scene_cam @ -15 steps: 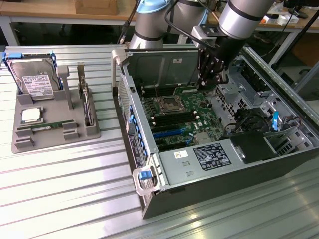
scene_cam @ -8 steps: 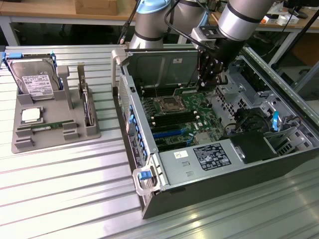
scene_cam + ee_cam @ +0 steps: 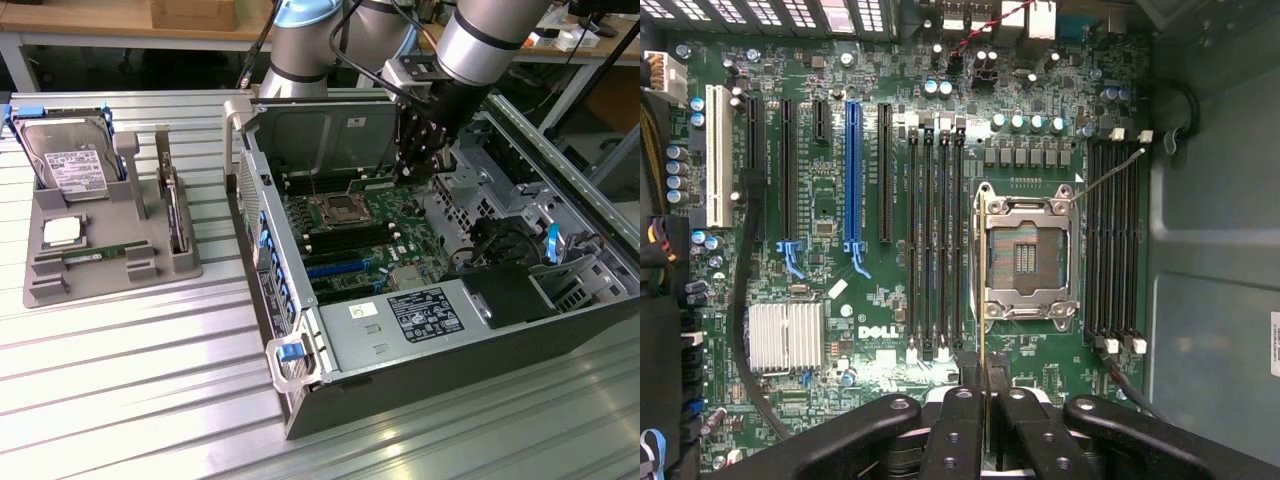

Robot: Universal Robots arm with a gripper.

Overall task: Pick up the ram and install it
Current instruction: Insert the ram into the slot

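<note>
My gripper (image 3: 408, 172) hangs inside the open computer case (image 3: 430, 330), above the green motherboard (image 3: 350, 235). Its black fingers (image 3: 958, 420) are shut on the ram (image 3: 982, 290), which appears edge-on as a thin line in the wrist view. In the exterior view the ram (image 3: 375, 184) is a narrow green strip just under the fingers. It hovers over the edge of the empty CPU socket (image 3: 1025, 255), beside a bank of black memory slots (image 3: 935, 240). A second bank of memory slots (image 3: 1115, 240) lies on the socket's other side.
At the exterior view's left, a grey tray (image 3: 100, 285) holds a hard drive (image 3: 65, 160), a square silver CPU chip (image 3: 62, 232) and another green stick (image 3: 95, 253). Case walls, drive cages and cables (image 3: 500, 240) crowd around the motherboard.
</note>
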